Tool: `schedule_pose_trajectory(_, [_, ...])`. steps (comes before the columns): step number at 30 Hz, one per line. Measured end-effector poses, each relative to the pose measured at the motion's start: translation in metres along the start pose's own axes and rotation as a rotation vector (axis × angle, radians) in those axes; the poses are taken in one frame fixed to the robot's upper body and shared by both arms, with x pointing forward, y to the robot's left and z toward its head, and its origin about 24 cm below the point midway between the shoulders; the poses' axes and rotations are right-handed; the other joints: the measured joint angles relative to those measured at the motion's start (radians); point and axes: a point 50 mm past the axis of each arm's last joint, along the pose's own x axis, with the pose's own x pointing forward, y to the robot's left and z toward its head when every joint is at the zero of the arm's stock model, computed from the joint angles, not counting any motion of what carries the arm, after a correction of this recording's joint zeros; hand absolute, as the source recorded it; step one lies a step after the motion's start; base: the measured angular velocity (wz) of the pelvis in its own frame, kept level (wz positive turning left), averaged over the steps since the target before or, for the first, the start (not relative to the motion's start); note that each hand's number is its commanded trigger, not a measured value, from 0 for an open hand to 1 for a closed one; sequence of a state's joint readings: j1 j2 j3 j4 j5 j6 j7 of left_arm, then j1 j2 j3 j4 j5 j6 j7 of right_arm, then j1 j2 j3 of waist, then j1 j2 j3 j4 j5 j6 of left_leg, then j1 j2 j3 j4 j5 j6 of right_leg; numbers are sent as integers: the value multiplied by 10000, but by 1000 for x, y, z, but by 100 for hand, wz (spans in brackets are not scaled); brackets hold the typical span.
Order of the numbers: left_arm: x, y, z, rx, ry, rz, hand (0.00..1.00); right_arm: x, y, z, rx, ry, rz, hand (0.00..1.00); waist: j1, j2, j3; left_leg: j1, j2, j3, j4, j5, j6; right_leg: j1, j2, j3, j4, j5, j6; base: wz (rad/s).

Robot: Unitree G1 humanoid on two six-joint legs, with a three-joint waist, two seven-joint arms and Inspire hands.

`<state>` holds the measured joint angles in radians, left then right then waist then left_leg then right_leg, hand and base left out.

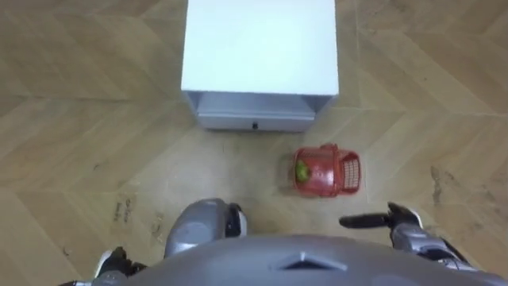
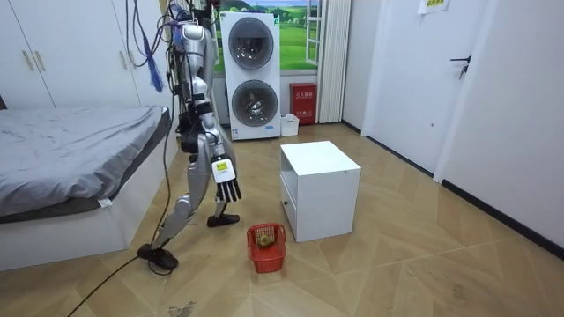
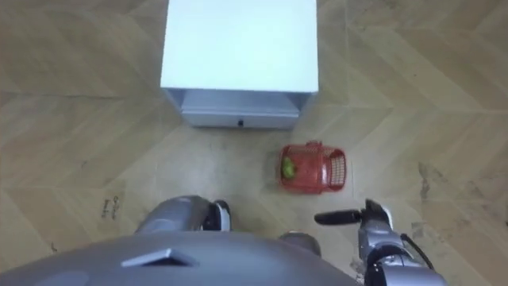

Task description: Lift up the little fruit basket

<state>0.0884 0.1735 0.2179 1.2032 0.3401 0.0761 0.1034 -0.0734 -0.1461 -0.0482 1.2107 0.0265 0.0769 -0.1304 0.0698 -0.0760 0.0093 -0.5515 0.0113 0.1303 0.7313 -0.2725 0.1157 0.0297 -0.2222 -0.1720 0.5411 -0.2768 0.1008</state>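
— Where is the fruit basket (image 1: 327, 171) sitting?

— We are seeing it sitting on the wood floor (image 1: 79, 119), just in front of the white cabinet (image 1: 258, 48), near the cabinet's right corner. It is standing the right way up, with its open side facing up.

— Which way is it pointing?

— Its long side is running left to right, along the cabinet's front. A green fruit (image 1: 302, 171) is lying in the left end.

— What are the hands doing?

— We are watching the right hand (image 1: 393, 221) hanging near the basket, on the robot's side of it, but not touching it. Its fingers (image 1: 357, 222) are sticking out straight and pointing to the left, holding nothing. A bit of the left hand (image 1: 115, 260) is peeking in at the lower left. We are not able to tell whether it is open or closed.
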Motion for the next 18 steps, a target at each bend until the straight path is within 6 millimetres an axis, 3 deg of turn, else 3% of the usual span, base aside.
schedule_pose_trajectory(1, [1,0,6,-11,-151,5,0,0,0,2,56,-33,-8,0,7,59,-49,-273,-38,-125,194,18,-44,-120,95,14,92,-247,-36,47])
schedule_pose_trajectory(4, [2,-1,29,-448,-885,24,0,1,1,15,391,-247,-9,0,-22,-65,-92,-1810,-65,-549,1422,-128,-333,-1328,47,191,1959,-2123,74,35])
schedule_pose_trajectory(5, [2,0,31,-474,-923,55,0,1,2,17,398,-300,1,0,-2,-136,-36,-2127,-69,-570,1806,-172,-329,-1605,-12,259,2482,-2443,80,14])
schedule_pose_trajectory(7, [2,0,28,-895,-808,11,0,2,-2,23,638,-419,-146,0,-59,-216,-9,-3199,-184,-721,3345,-926,-284,-2638,-264,269,4834,-3530,99,33])
schedule_pose_trajectory(9, [2,-2,24,-756,-662,0,0,2,-6,26,901,-460,-341,0,-126,-283,-33,-3854,-428,-700,4499,-1441,-170,-3189,-666,237,6578,-4059,147,40])
schedule_pose_trajectory(10, [2,-1,23,-725,-602,62,0,2,-7,27,1032,-497,-383,0,-119,-288,-30,-4054,-435,-637,4876,-1603,-89,-3386,-782,269,7189,-4113,147,40])
schedule_pose_trajectory(13, [3,8,22,-897,-638,550,0,2,-8,37,1715,-877,-434,0,-281,-496,-8,-4945,-401,25,6618,-2246,166,-4306,-1617,512,10287,-4174,195,66])
schedule_pose_trajectory(15, [4,12,28,-945,-813,783,0,1,-8,52,2000,-1256,-406,0,-384,-535,32,-5416,-335,307,7303,-2429,304,-4689,-1875,688,11426,-4172,194,59])
schedule_pose_trajectory(16, [4,13,32,-1058,-858,911,0,1,-10,62,2285,-1535,-460,0,-406,-548,57,-5616,-175,526,7754,-2544,460,-4879,-2024,850,12108,-4172,194,37])
schedule_pose_trajectory(18, [4,14,32,-1373,-907,1085,0,-1,-12,76,2713,-1992,-514,0,-402,-524,76,-5838,-140,646,8428,-2816,535,-4977,-2161,1025,12949,-4171,193,18])
